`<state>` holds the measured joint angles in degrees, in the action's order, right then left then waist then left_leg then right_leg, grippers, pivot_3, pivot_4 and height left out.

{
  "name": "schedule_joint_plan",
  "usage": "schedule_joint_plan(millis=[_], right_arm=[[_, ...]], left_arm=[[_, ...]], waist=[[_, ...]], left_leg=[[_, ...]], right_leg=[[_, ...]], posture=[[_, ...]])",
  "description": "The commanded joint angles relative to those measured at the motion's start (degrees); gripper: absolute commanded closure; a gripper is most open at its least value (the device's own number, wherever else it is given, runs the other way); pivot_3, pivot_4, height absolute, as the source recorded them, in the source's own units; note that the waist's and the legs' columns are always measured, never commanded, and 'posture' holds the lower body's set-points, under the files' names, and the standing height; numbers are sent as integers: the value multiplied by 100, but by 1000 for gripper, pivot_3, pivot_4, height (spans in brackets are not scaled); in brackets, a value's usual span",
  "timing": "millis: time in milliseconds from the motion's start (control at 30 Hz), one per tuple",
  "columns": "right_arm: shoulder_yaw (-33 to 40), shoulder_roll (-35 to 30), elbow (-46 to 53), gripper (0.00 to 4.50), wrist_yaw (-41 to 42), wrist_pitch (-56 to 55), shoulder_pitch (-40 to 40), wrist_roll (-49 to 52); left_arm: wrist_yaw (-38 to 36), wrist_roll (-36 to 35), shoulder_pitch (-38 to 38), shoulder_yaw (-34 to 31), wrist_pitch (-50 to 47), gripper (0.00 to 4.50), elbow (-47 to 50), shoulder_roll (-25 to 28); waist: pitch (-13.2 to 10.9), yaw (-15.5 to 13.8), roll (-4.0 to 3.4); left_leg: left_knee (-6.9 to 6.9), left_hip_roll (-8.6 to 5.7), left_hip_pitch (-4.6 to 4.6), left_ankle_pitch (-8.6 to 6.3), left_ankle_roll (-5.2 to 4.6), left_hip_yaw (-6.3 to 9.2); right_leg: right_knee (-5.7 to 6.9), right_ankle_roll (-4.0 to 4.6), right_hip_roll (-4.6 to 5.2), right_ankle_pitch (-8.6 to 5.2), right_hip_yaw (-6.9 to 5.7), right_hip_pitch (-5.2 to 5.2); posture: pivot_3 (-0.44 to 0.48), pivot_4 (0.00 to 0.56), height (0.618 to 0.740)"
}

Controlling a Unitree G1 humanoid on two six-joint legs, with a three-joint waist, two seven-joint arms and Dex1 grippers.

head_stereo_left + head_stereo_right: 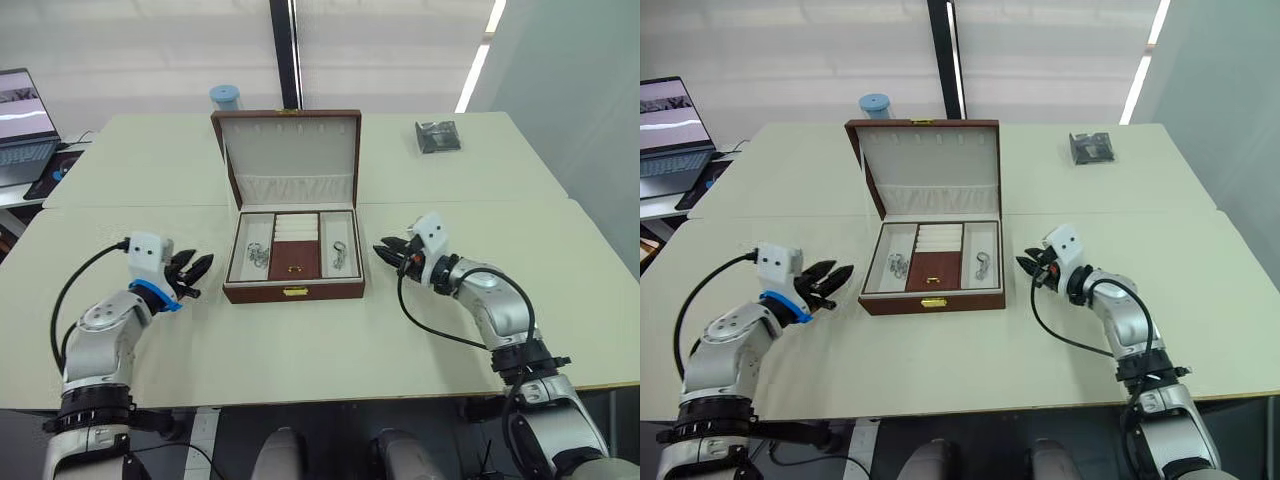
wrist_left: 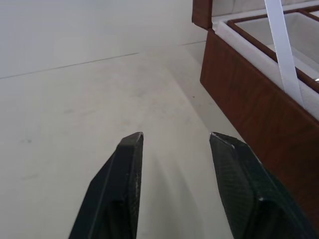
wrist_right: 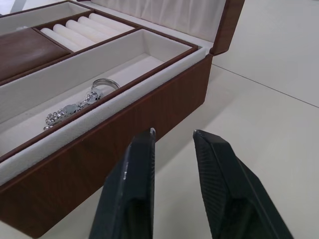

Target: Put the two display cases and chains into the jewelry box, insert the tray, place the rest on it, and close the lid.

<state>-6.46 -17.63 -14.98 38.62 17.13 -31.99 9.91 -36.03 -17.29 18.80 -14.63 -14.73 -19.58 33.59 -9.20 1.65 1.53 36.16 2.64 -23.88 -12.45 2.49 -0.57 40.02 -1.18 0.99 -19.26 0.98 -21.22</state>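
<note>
Midway along the smooth cream table (image 1: 300, 350), the reddish-brown wooden jewelry box (image 1: 293, 290) stands lid-up, cream-lined tray (image 1: 292, 245) seated; left tool (image 1: 196, 270) and right tool (image 1: 388, 250) flank it, both spread, empty.

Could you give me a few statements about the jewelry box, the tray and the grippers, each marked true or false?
1. The lid stands open. True.
2. The tray sits inside the jewelry box. True.
3. The right gripper grips a chain. False: it is open, beside the box.
4. The left gripper touches the box. False: it is open, apart from it.
5. The dark packet lies in the box. False: it lies on the table.
</note>
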Motion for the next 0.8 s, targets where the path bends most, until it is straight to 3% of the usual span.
schedule_joint_plan(millis=[33, 100, 467, 800], right_arm=[[-63, 124, -83, 4252, 13, -185, -223, -76], [-175, 187, -78, 4500, 123, -142, -256, -101], [-376, 357, 348, 4500, 571, 191, -104, 49], [-611, 16, 1797, 4500, 1215, 1110, 874, 501]], left_arm=[[-238, 28, 315, 160, 199, 3835, -140, -51], [-403, -43, 435, 279, 138, 4470, -119, -165], [-952, -207, 334, 608, -425, 4492, 505, -454], [-1254, -347, -422, 882, -1103, 4492, 1685, -494]], waist=[[0, 0, 0], [0, 0, 0], [0, -4, 0], [2, -5, 0]], left_leg=[[0, 0, 0, 0, 0, 0], [0, 1, 0, 0, 0, 2], [4, -2, 0, 0, 0, 2], [3, -1, 1, 0, 0, 4]], right_leg=[[1, 0, 0, 0, -1, 0], [3, 0, 0, 0, -1, 0], [4, 0, 2, 0, 0, 1], [-2, -1, 3, 0, 0, 7]], posture=[[0, 150, 740], [0, 150, 740], [0, 150, 740], [0, 150, 740]])
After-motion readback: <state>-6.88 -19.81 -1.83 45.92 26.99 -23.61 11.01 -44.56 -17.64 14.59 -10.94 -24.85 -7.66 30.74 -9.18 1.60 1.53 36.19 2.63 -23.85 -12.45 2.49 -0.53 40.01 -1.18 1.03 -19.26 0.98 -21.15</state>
